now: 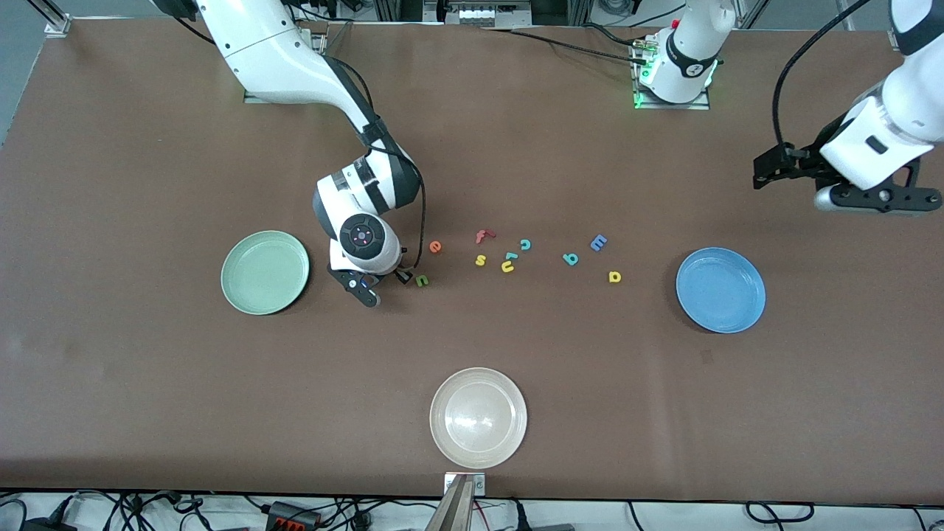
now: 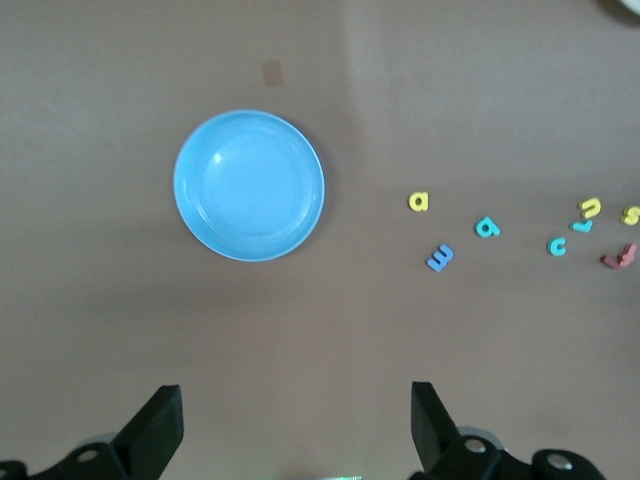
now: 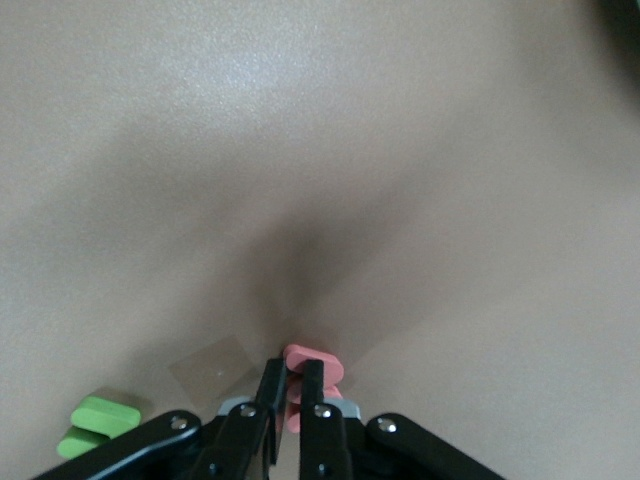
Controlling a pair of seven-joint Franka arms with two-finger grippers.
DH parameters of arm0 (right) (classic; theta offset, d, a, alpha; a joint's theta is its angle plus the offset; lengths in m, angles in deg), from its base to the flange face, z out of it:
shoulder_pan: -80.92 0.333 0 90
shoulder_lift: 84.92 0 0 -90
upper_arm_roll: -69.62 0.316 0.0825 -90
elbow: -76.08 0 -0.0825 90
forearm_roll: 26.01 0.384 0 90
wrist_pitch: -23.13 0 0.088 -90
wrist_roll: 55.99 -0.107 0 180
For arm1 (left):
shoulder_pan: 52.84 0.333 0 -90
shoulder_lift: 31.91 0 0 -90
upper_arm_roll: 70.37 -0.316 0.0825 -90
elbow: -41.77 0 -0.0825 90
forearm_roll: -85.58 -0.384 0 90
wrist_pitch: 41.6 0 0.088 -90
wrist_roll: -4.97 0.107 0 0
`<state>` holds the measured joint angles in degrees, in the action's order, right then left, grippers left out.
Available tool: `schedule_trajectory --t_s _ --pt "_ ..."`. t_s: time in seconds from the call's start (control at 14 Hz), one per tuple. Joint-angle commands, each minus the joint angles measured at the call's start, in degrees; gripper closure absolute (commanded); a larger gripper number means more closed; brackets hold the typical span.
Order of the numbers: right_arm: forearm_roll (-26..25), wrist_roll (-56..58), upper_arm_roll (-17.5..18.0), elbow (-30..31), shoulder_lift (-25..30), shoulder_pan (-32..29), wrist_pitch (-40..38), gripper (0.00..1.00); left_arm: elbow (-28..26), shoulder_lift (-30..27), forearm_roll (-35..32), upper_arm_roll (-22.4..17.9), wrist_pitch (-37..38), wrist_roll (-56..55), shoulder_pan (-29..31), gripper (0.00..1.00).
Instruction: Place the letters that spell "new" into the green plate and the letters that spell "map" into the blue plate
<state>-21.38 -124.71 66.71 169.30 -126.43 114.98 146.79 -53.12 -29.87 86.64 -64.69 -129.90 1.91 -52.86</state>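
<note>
Pinched between my right gripper's [image 3: 296,385] jaws is the w [image 3: 305,372], a pinkish-red foam letter, held low at the table between the green plate [image 1: 265,272] and the n [image 1: 422,280]. On the right wrist view the jaws are pressed nearly together with the foam squeezed edge-on between them, and the n lies flat just beside. I judge these letters weigh almost nothing and give under pressure: soft, a little springy, thin. A grip across one stroke seems right, because a flat face would offer the pads nothing. My worry is that a piece this light may cling to a pad on release.

Next out, the e [image 1: 435,247] sits close to the n, a little farther from the front camera. Toward the left arm's end lie the distractors, the f [image 1: 483,236], s [image 1: 480,259], u [image 1: 507,266] and c [image 1: 525,244], then the p [image 1: 570,259], m [image 1: 598,242] and a [image 1: 614,276], all flat on the table, with the a nearest the blue plate [image 1: 720,289]. Both plates hold nothing yet. A white plate [image 1: 478,417] sits nearest the camera.

My left gripper [image 2: 295,420] is moving up in the air near the blue plate, jaws spread wide and empty.
</note>
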Motion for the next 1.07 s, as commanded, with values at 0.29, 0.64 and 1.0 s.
schedule_trajectory --t_s 0.29,0.64,1.0 --pt "0.03 5.34 -1.22 -1.2 2.22 -0.92 -4.91 0.91 2.43 14.28 0.52 0.02 1.64 0.95 -3.06 0.0" --pt "0.64 4.21 -1.14 -1.12 1.7 -0.4 -4.84 0.92 5.78 25.19 0.08 0.02 -8.79 0.25 -7.88 0.0" --pt "0.82 0.34 -0.96 -0.41 0.29 0.57 -1.77 0.79 5.34 32.31 -1.75 -0.06 -17.34 0.25 -10.09 0.0"
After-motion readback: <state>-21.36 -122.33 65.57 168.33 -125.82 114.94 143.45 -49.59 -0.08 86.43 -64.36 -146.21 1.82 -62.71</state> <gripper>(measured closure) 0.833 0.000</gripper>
